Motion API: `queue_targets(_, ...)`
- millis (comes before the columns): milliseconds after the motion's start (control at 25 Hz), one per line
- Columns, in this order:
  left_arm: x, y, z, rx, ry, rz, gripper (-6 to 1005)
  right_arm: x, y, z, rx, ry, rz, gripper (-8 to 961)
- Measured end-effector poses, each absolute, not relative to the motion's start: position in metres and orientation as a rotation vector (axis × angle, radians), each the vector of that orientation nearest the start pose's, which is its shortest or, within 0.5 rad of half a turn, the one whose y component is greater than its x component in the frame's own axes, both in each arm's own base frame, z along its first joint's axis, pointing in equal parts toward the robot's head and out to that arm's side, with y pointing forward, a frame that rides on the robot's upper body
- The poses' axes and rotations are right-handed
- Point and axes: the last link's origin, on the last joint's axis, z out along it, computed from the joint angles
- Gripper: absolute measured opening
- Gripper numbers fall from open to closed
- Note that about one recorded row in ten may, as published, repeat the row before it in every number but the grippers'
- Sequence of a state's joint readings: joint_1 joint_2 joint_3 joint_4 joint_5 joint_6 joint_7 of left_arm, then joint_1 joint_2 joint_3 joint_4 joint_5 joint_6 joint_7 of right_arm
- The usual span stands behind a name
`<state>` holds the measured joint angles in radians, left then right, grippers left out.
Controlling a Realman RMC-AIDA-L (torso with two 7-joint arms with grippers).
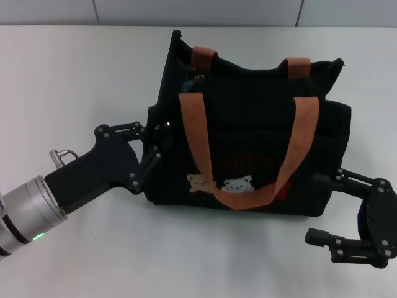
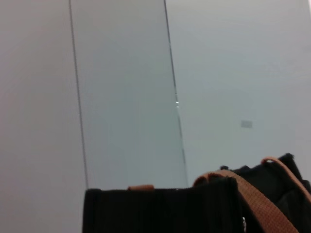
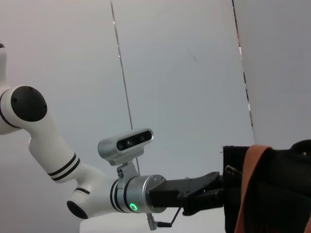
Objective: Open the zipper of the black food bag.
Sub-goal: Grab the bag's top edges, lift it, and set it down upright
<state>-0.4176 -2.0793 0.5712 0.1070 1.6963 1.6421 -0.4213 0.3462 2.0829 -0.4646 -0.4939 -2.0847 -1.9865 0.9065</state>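
Since the black food bag (image 1: 248,143) at centre frame is soft fabric, we judge it light and prone to sag or slide under a tug. Our left gripper (image 1: 151,149) is at its left end wall, jaws seemingly closed on the cloth there (contact is dark, so uncertain). Our right gripper (image 1: 322,208) sits lower right, jaws apart, holding nothing. We would pinch the zipper (image 1: 192,82) by its small pull, which we cannot locate confidently.

A black food bag (image 1: 248,155) with orange-brown straps (image 1: 200,133), cream bear patches (image 1: 223,184) and red lettering sits on a white bench (image 1: 74,74).
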Motion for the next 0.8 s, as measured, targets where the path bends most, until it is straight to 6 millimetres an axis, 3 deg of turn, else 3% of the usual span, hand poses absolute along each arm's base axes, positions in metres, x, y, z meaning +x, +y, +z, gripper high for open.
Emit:
queue_targets(480,-0.281,0.263,-0.042,-2.237,-0.159,-1.048,125,0.291,0.220,0.002,-2.724,0.309,1.132,833)
queue_targets(800,-0.274,0.267,-0.024,-2.201,0.042,-1.066,114,0.289,0.221,0.002,-2.726,0.301,1.140,833)
